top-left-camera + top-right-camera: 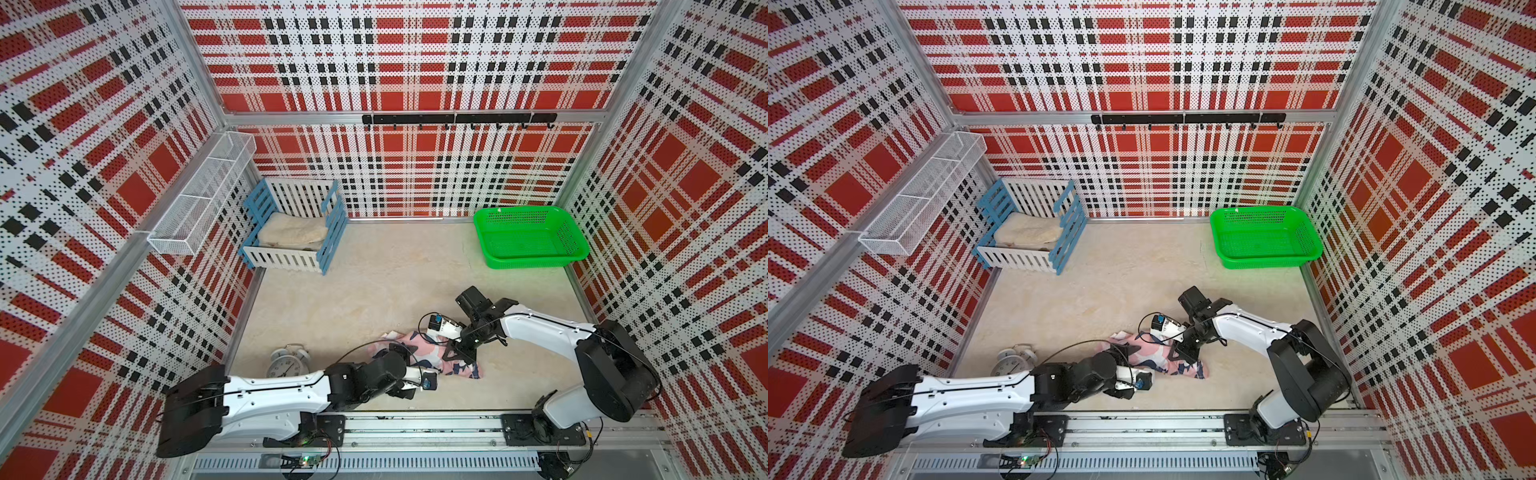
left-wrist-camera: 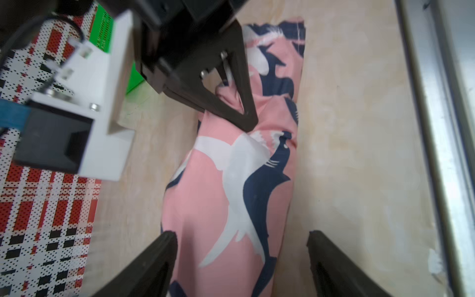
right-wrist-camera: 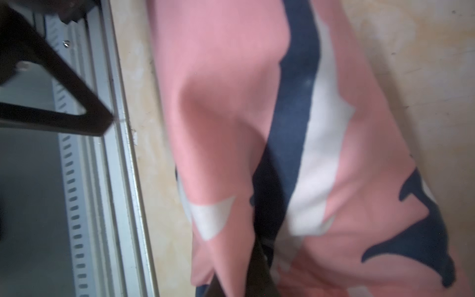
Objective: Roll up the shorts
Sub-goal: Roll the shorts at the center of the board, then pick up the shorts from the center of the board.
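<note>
The pink shorts (image 1: 430, 347) with navy-and-white sharks lie bunched into a long roll near the table's front, seen in both top views (image 1: 1158, 359). My right gripper (image 1: 455, 355) points down onto the roll's right part and is shut on a pinch of its fabric; the left wrist view shows its tips (image 2: 246, 120) in the cloth. My left gripper (image 2: 241, 236) is open and straddles the roll's (image 2: 231, 180) left end, with one finger against the fabric. In the right wrist view the fabric (image 3: 231, 102) drapes over my right gripper (image 3: 259, 259).
An alarm clock (image 1: 286, 363) lies just left of the left wrist. A green basket (image 1: 530, 237) stands at the back right. A blue-and-white crate (image 1: 286, 259) holding a cream cloth stands at the back left. The metal front rail (image 1: 415, 428) runs close in front of the roll.
</note>
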Motion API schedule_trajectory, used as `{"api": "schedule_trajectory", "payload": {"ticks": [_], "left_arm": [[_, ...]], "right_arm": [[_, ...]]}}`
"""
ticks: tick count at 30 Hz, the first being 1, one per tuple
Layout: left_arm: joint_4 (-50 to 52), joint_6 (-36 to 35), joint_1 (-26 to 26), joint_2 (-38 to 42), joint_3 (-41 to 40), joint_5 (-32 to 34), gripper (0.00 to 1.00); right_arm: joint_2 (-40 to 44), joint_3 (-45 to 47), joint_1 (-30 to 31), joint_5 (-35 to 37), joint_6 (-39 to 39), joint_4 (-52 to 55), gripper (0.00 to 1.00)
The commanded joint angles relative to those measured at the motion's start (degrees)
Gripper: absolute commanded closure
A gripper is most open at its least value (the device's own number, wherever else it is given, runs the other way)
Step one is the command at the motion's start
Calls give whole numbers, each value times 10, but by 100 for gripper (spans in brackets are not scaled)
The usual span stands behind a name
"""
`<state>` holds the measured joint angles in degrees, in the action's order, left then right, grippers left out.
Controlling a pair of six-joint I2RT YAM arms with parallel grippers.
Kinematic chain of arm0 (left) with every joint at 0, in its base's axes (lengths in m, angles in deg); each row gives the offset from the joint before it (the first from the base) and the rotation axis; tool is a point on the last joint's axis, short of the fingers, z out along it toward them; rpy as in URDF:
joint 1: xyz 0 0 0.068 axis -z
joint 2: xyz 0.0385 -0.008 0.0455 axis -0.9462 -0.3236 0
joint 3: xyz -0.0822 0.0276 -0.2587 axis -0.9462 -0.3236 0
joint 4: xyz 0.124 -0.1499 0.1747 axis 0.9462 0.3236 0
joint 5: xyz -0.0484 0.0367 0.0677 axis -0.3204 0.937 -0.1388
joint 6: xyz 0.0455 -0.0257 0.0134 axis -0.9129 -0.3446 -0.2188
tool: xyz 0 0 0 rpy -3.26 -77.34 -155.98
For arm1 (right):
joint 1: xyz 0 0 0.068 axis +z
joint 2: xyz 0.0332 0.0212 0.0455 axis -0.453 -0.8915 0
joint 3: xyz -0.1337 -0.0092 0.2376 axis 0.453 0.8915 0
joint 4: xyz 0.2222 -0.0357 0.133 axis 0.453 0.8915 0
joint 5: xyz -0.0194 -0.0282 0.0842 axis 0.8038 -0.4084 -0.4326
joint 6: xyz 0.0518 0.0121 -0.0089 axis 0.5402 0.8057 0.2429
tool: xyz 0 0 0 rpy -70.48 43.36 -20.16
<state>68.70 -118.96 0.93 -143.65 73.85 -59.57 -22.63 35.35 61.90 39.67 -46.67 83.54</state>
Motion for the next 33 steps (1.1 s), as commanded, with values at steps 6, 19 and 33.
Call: {"api": "schedule_trajectory", "payload": {"ticks": [6, 19, 33], "left_arm": [[-137, -92, -44, -74, -17, 66, 4], [-44, -121, -103, -207, 67, -131, 9], [73, -122, -145, -169, 117, -133, 100]], "right_arm": [[-10, -10, -8, -134, -13, 38, 100], [-3, -8, -13, -97, -13, 33, 100], [142, 10, -34, 125, 71, -84, 32]]}}
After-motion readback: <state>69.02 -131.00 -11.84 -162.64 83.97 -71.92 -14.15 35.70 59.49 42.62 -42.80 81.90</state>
